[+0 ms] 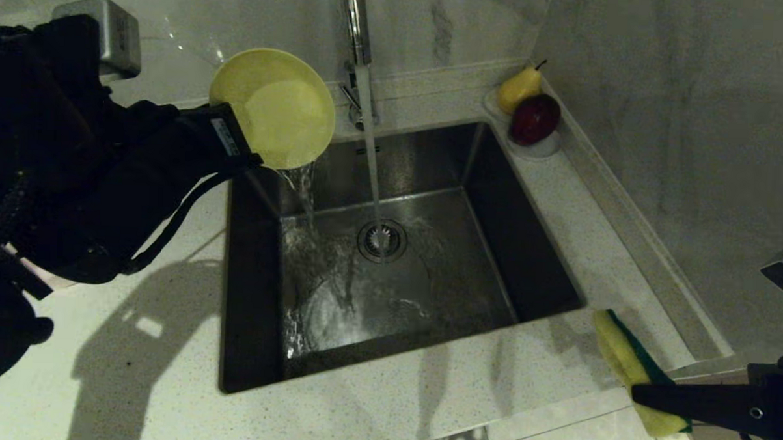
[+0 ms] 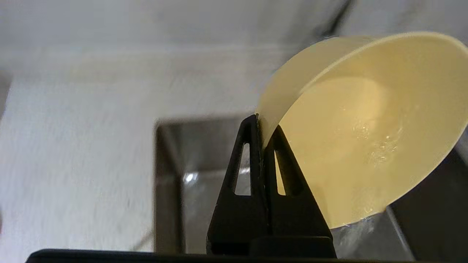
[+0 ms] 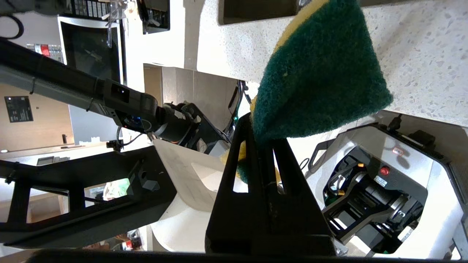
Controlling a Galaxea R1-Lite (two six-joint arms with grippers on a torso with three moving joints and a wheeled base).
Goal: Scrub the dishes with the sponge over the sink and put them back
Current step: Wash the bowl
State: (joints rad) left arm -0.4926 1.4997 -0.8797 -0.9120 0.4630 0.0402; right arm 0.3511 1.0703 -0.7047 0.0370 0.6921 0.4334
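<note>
A: Presently the left gripper has its jaws pinched tight on the rim of the yellow bowl, tipped on edge above the sink's far left corner. Water spills from the bowl's low lip into the basin.

B: And the tap?

A: Running. Its stream falls straight onto the drain strainer, apart from the bowl.

B: Sponge?

A: The sponge is clamped in the right gripper's closed jaws, hanging off the counter's near right edge, well apart from bowl and sink. Green scouring face shows plainly in the right wrist view.

B: So how far along?

A: My read: the yellow bowl is at its rinse-and-empty stage; it has yet to go back on the counter. The pink and blue bowls are not in view, so I cannot tell whether they are done. A saucer of fruit sits at the far right corner, untouched.
</note>
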